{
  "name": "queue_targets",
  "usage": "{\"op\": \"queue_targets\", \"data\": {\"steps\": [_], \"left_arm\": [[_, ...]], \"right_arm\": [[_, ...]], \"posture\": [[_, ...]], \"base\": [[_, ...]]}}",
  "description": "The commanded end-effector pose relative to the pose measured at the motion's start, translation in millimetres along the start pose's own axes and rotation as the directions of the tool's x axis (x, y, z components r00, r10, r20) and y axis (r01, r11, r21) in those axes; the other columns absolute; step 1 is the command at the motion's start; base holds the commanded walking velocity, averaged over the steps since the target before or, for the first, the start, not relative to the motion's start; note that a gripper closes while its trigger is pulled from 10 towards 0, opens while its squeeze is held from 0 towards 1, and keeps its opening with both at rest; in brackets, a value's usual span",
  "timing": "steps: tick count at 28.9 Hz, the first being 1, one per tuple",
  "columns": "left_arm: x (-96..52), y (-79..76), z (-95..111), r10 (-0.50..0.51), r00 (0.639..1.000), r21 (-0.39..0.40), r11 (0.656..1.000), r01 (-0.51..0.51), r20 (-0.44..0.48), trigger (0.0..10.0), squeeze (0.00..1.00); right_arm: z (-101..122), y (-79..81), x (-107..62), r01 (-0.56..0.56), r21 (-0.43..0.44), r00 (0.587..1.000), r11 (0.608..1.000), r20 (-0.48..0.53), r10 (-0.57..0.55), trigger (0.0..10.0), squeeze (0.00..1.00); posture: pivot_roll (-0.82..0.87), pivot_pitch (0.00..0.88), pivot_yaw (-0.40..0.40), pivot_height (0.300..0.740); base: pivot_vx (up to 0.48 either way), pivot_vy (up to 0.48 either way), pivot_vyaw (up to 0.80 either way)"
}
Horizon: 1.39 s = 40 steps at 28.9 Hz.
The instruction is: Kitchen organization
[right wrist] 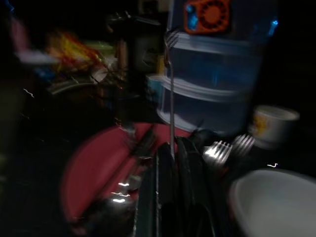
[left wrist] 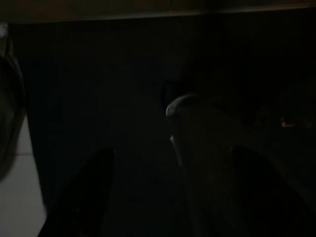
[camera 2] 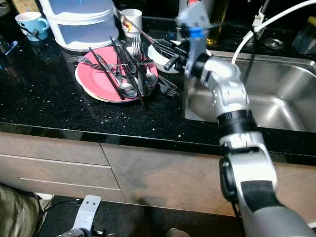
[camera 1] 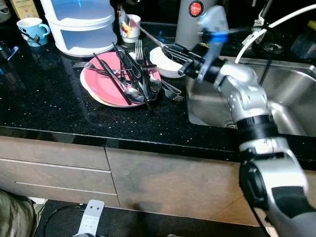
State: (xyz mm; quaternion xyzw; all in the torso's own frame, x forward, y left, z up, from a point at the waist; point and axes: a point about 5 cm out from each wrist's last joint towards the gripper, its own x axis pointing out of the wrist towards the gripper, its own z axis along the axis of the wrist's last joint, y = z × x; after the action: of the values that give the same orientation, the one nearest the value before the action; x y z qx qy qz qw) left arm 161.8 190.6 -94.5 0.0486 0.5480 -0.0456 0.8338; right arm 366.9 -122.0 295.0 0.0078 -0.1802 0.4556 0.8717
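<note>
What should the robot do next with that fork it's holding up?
Probably lift the fork a bit higher and carry it clear. The right gripper pinches its handle above the white bowl, and the tines point up, still close over the cutlery heaped on the pink plate. Rising first likely avoids snagging that pile.

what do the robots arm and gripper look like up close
The right arm has glossy silver shells with black bands and joints, bulging at the elbow. A white cable runs above it. Near the wrist sits a grey bracket with a blue plug. The right gripper has two long black fingers.
</note>
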Motion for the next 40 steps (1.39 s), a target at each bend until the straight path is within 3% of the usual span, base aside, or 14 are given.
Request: {"op": "queue_targets", "data": {"steps": [1,4,5,11,12,13,18,21,24,29,32,33,36,40], "left_arm": [[0.3,-3.3,-4,-0.009,1.0,0.005,1.0,0.009,-0.017,10.0,0.0],[0.3,-3.4,-4,-0.009,1.0,0.004,1.0,0.009,-0.017,10.0,0.0],[0.4,-3.6,-4,-0.009,1.0,0.003,1.0,0.009,-0.016,10.0,0.0],[0.4,-3.6,-3,-0.009,1.0,0.003,1.0,0.009,-0.015,10.0,0.0],[0.4,-3.5,-3,-0.01,1.0,0.004,1.0,0.01,-0.015,10.0,0.0],[0.4,-3.4,-3,-0.01,1.0,0.006,1.0,0.011,-0.015,10.0,0.0],[0.3,-3.1,-3,-0.013,1.0,0.013,1.0,0.014,-0.017,10.0,0.0],[0.3,-3.0,-3,-0.016,1.0,0.019,1.0,0.016,-0.02,10.0,0.0],[0.3,-3.0,-3,-0.016,1.0,0.021,1.0,0.016,-0.021,10.0,0.0],[0.3,-3.0,-4,-0.017,1.0,0.025,1.0,0.017,-0.023,10.0,0.0],[0.3,-3.2,-4,-0.017,1.0,0.026,0.999,0.018,-0.025,10.0,0.0],[0.3,-3.2,-4,-0.017,1.0,0.026,0.999,0.018,-0.025,10.0,0.0],[0.5,-4.7,-4,-0.019,1.0,0.021,1.0,0.019,-0.024,10.0,0.0],[0.6,-5.6,-5,-0.019,1.0,0.013,1.0,0.02,-0.024,10.0,0.0]], "right_arm": [[11,7.7,-9.9,-0.056,0.096,0.991,0.994,0.128,0.044,0.0,0.0],[13,14.4,-21.1,-0.09,0.159,0.979,0.983,0.197,0.058,0.0,0.0],[12,19.6,-32.7,-0.102,0.18,0.972,0.978,0.225,0.06,0.0,0.0],[5,17.3,-51.9,-0.05,0.228,0.976,0.973,0.216,-0.001,0.0,0.0],[4,17.1,-60.5,-0.021,0.238,0.98,0.971,0.198,-0.028,1.2,0.0],[2,15.8,-69.1,0.016,0.249,0.982,0.968,0.176,-0.061,9.9,0.0],[4,9.2,-103.5,0.151,0.252,0.981,0.956,0.078,-0.175,10.0,0.0],[-1,3.6,-115.4,0.228,0.216,0.973,0.949,-0.008,-0.232,10.0,0.0],[-4,1.8,-116.7,0.253,0.199,0.967,0.947,-0.042,-0.249,10.0,0.0],[-22,-2.6,-113.3,0.345,0.093,0.927,0.934,-0.191,-0.323,10.0,0.0],[-40,-0.5,-97.9,0.331,-0.076,0.879,0.941,-0.338,-0.336,10.0,0.0],[-40,-0.5,-97.9,0.331,-0.076,0.879,0.941,-0.338,-0.336,10.0,0.0],[-46,-12.9,-73.1,0.371,-0.185,0.825,0.91,-0.384,-0.414,10.0,0.0],[-42,-21.1,-65.0,0.411,-0.196,0.809,0.89,-0.371,-0.456,10.0,0.0]], "posture": [[-0.01,0.024,-0.009,0.74],[-0.01,0.023,-0.008,0.74],[-0.01,0.02,-0.01,0.74],[-0.03,0.019,-0.006,0.74],[-0.03,0.017,-0.004,0.74],[-0.04,0.017,-0.002,0.74],[-0.06,0.012,0.0,0.74],[-0.06,0.008,0.005,0.74],[-0.06,0.005,0.006,0.74],[-0.06,0.001,0.006,0.74],[-0.06,0.0,0.005,0.74],[-0.06,0.0,0.005,0.74],[-0.04,0.008,-0.008,0.74],[-0.04,0.016,-0.014,0.74]], "base": [[0.0,0.0,0.0],[0.0,0.0,0.0],[0.0,0.0,0.0],[0.0,0.0,0.0],[0.0,0.0,0.0],[0.0,0.0,0.0],[0.0,0.0,-0.35],[0.0,0.0,-0.53],[0.0,0.0,0.0],[0.0,0.0,0.0],[0.0,0.0,0.0],[0.0,0.0,0.0],[0.0,0.0,0.0],[0.0,0.0,-0.4]]}}
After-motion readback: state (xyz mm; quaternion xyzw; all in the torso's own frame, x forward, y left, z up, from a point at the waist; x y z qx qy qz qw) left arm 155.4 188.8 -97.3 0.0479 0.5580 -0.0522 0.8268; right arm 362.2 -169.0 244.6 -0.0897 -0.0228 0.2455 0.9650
